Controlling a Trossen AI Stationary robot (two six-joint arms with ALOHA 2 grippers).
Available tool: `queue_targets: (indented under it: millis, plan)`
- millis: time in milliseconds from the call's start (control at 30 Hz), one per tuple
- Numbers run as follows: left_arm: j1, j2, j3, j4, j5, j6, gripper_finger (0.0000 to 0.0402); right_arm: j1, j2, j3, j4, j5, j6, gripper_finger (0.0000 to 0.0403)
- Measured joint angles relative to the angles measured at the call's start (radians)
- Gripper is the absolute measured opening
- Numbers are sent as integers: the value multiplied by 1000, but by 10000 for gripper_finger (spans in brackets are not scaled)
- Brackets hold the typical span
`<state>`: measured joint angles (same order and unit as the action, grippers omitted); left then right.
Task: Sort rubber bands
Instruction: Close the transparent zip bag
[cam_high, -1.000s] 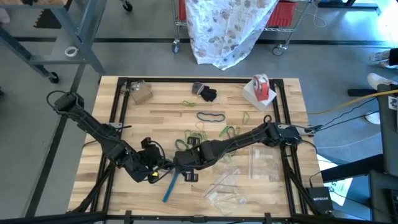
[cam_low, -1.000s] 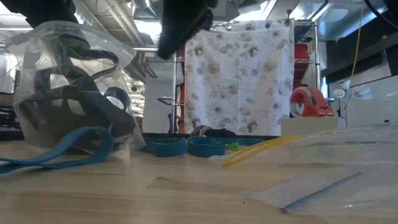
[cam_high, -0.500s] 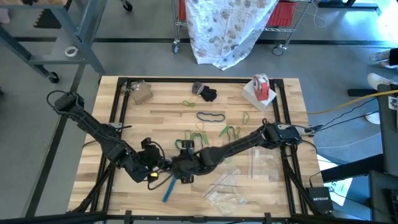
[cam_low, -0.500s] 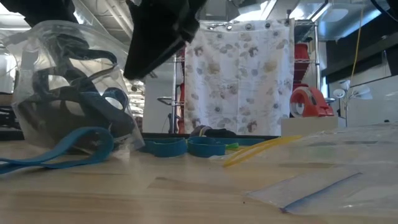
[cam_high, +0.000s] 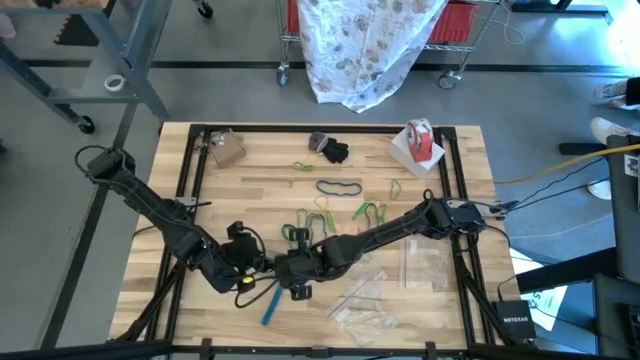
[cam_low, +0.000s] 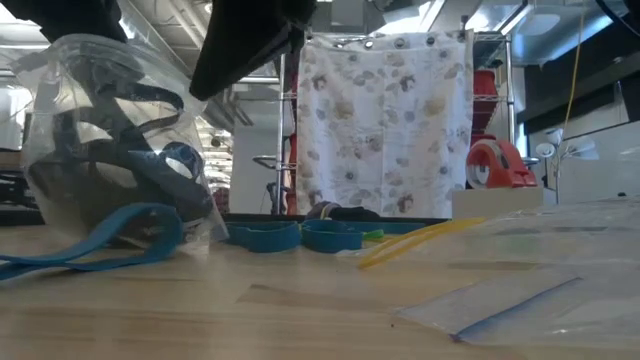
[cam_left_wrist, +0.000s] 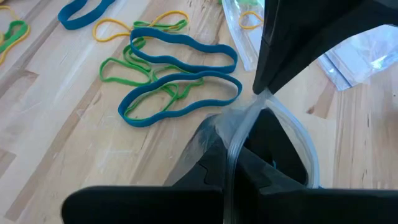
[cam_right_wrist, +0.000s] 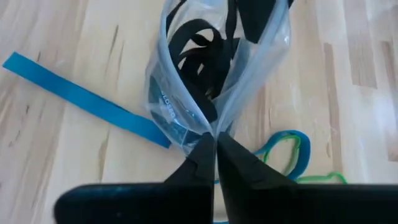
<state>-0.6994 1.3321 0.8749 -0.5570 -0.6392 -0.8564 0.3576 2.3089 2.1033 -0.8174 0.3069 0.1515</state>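
Observation:
A clear plastic bag (cam_low: 110, 150) with black rubber bands (cam_right_wrist: 202, 50) in it stands at the table's near left. My left gripper (cam_high: 248, 272) is shut on its mouth from the left. My right gripper (cam_high: 288, 272) is shut on the mouth from the right. A blue rubber band (cam_high: 272, 303) lies flat on the table beside the bag. More blue and green rubber bands (cam_left_wrist: 180, 87) lie loose just beyond it, and a blue one (cam_high: 338, 187) farther back. My left gripper pinches the bag's rim (cam_left_wrist: 239, 134) between its two fingers, one side of the open mouth. The bag stands upright below the fingers, its bottom (cam_low: 120, 232) on the table. My right gripper pinches the opposite side of the rim (cam_right_wrist: 214, 127) between its two fingertips, slanting down from the table's right. The plastic gathers into a point at the fingertips, and the bag hangs open beyond them.
Several empty clear bags (cam_high: 425, 265) lie flat at the near right. A red-and-white tape roll (cam_high: 420, 140) stands at the far right, a dark bundle (cam_high: 330, 150) at the far middle and a brown lump (cam_high: 225, 148) at the far left.
My right gripper has moved toward the table's left edge and a little down, tipping as it went, and has come onto the bag's rim. The bag's mouth has shifted slightly with it. The loose bands have stayed where they were.

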Motion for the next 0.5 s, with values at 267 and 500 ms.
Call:
queue_targets:
  millis: [267, 500]
  plan:
    - [0, 0, 0, 1, 0, 26, 0, 2, -75, -1, -36, 2, -6, 1]
    - [1, -1, 18, -4, 0, 72, 37, 0, -81, -5, -60, -38, 11, 0]
